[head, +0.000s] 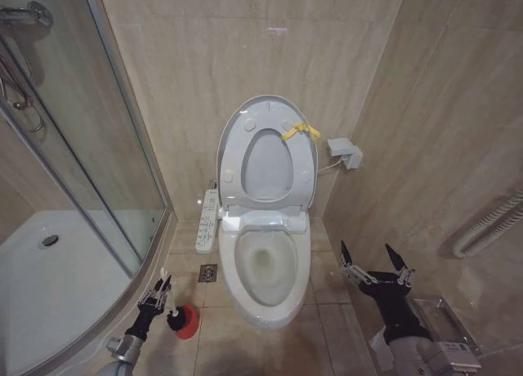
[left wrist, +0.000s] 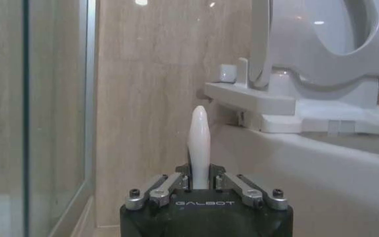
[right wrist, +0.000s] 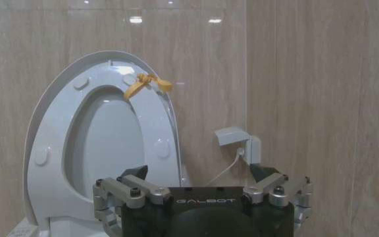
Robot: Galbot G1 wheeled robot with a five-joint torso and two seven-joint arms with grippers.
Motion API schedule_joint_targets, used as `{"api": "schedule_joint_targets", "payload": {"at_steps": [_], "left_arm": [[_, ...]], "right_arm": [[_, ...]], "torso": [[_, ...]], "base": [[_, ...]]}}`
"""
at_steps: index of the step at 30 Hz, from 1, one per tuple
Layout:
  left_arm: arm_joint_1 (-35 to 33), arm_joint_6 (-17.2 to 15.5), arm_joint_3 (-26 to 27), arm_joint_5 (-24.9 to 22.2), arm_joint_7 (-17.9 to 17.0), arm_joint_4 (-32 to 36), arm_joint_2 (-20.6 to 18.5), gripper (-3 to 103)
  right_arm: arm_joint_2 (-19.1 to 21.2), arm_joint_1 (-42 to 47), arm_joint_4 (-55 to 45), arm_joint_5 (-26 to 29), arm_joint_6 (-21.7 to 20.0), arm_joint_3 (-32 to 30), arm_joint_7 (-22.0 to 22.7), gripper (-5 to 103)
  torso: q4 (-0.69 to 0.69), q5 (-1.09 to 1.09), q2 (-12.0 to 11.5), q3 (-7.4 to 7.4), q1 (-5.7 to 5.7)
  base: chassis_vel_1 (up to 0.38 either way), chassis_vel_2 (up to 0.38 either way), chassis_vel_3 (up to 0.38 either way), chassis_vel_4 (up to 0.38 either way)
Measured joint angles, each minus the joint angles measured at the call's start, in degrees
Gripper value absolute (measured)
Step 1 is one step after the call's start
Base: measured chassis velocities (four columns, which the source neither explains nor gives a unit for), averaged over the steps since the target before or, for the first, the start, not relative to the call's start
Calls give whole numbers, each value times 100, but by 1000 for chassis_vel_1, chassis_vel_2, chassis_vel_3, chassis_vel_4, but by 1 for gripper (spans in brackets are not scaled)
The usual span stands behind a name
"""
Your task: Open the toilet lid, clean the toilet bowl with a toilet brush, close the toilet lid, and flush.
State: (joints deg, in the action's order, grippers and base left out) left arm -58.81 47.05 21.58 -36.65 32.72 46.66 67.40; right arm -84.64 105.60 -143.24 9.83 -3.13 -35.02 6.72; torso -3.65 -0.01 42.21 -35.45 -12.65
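Toilet bowl (head: 263,266): you have it exposed and open to access, standing centrally against the rear wall, between the shower enclosure (head: 73,147) on your left and the tiled side wall on your right

Toilet lid (head: 268,151): raised upright together with the seat ring, leaning back against the wall; the yellow strap loop (head: 299,131) hangs at its top edge. The opening step reads as complete

Right gripper (head: 376,264): you hold it low beside the bowl's right flank, fingers spread wide, nothing between them. It looks idle and clear of the lid

Left gripper (head: 157,295): down at floor level left of the bowl, just beside the red holder (head: 187,322). The left wrist view shows its fingers closed on the white handle of the toilet brush (left wrist: 199,148), which rises straight up between them. The black bristle head (head: 174,317) appears to sit at the holder; whether it is seated inside or still outside I cannot tell

Judgement: the step in hand is putting back the brush, after cleaning. Your next move calls for guiding the brush head into the holder without tipping it, then opening the fingers to let go, keeping the handle off the button panel (head: 207,221) and the ceramic edge
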Motion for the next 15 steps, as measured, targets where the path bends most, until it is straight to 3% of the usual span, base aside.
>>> {"api": "schedule_joint_targets", "payload": {"at_steps": [7, 15], "left_arm": [[-7, -16, -30, -24, -15, 262, -11, 18], [393, 8, -233, -300, 272, -487, 53, 18]], "right_arm": [[0, 0, 0, 0, 0, 0, 0, 100], [0, 0, 0, 0, 0, 0, 0, 100]], "torso": [[0, 1, 0, 0, 0], [-1, 3, 0, 1, 0]], "base": [[0, 0, 0, 0], [0, 0, 0, 0]]}}
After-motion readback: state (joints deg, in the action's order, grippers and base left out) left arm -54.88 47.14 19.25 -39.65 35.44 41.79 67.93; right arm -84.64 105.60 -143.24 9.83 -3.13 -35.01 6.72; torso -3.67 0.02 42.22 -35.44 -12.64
